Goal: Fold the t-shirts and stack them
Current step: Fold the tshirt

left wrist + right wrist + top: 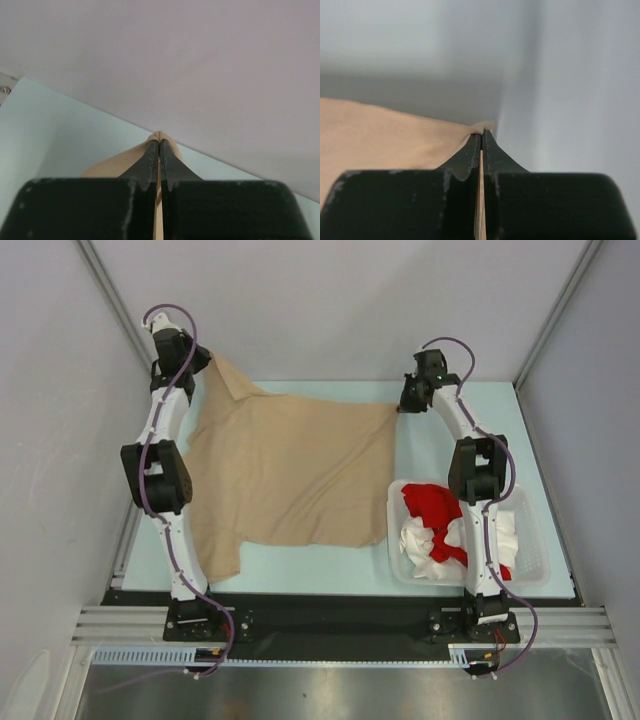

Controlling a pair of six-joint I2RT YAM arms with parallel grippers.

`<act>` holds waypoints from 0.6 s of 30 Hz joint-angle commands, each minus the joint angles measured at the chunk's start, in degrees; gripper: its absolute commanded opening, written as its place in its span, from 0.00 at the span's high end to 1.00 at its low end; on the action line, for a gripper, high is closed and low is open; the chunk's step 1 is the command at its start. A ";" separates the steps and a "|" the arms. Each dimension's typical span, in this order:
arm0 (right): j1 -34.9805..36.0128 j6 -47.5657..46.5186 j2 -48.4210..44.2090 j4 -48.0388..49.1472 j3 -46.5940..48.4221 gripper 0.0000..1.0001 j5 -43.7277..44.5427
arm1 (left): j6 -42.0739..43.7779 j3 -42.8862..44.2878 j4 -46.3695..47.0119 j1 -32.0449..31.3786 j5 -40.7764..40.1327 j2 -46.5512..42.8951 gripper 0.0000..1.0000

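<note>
Over table [300, 566], left claw [159, 142] and right claw [482, 134] pinch beige t-shirt [290, 475].

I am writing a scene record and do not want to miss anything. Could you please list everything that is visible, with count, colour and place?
beige t-shirt: one, beige-tan, spread over the middle of the table, its two far corners lifted
red cloth: count unclear, bright red, crumpled in the basket
white cloth: count unclear, white, crumpled in the basket beside the red
basket: one, white lattice plastic, near right of the table
table: one, pale blue-green, under everything
left arm: one, white and black, along the left edge
right arm: one, white and black, reaching over the basket
left gripper: one, black, shut on the shirt's far left corner
right gripper: one, black, shut on the shirt's far right corner
</note>
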 commanded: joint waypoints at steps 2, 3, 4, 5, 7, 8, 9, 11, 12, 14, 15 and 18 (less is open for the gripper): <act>-0.41 2.84 -2.74 -3.10 1.20 1.00 -1.02 | 0.20 -3.16 -4.43 0.77 2.04 -4.48 1.00; -0.32 3.10 -3.18 -3.55 0.68 1.00 -0.93 | 0.29 -3.08 -5.83 0.86 1.94 -4.76 1.00; -0.32 3.19 -3.45 -4.16 0.15 1.00 -1.02 | 0.29 -2.47 -8.81 0.86 2.29 -4.76 1.00; -0.32 2.93 -4.15 -5.21 -0.20 1.00 -0.84 | 0.38 -2.02 -10.05 0.86 3.68 -4.67 1.00; -0.15 0.92 -4.77 -6.01 -1.69 1.00 -0.49 | 1.17 -2.10 -12.77 0.77 4.57 -5.02 1.00; 0.03 0.21 -5.12 -6.36 -1.96 1.00 0.12 | 1.34 -2.37 -13.57 0.60 4.75 -5.37 1.00; 0.12 -0.67 -5.29 -6.89 -2.23 1.00 0.56 | 1.35 -2.72 -14.19 0.68 4.75 -5.63 1.00; 0.47 -2.87 -5.30 -8.73 -2.32 1.00 2.23 | 0.82 -4.21 -15.43 0.68 4.40 -7.04 1.00; 0.56 -3.31 -5.82 -9.17 -2.75 1.00 3.37 | 0.91 -4.83 -15.51 0.68 4.14 -7.65 1.00; 1.00 -4.45 -6.61 -9.26 -3.98 1.00 3.99 | 1.17 -5.80 -16.04 0.77 3.61 -9.67 1.00; 1.09 -4.37 -7.14 -9.26 -4.42 1.00 3.91 | 1.34 -5.80 -16.74 1.12 2.83 -10.29 1.00; 1.35 -3.31 -9.42 -9.26 -5.74 1.00 2.50 | 0.82 -6.84 -20.43 2.26 -0.33 -13.19 1.00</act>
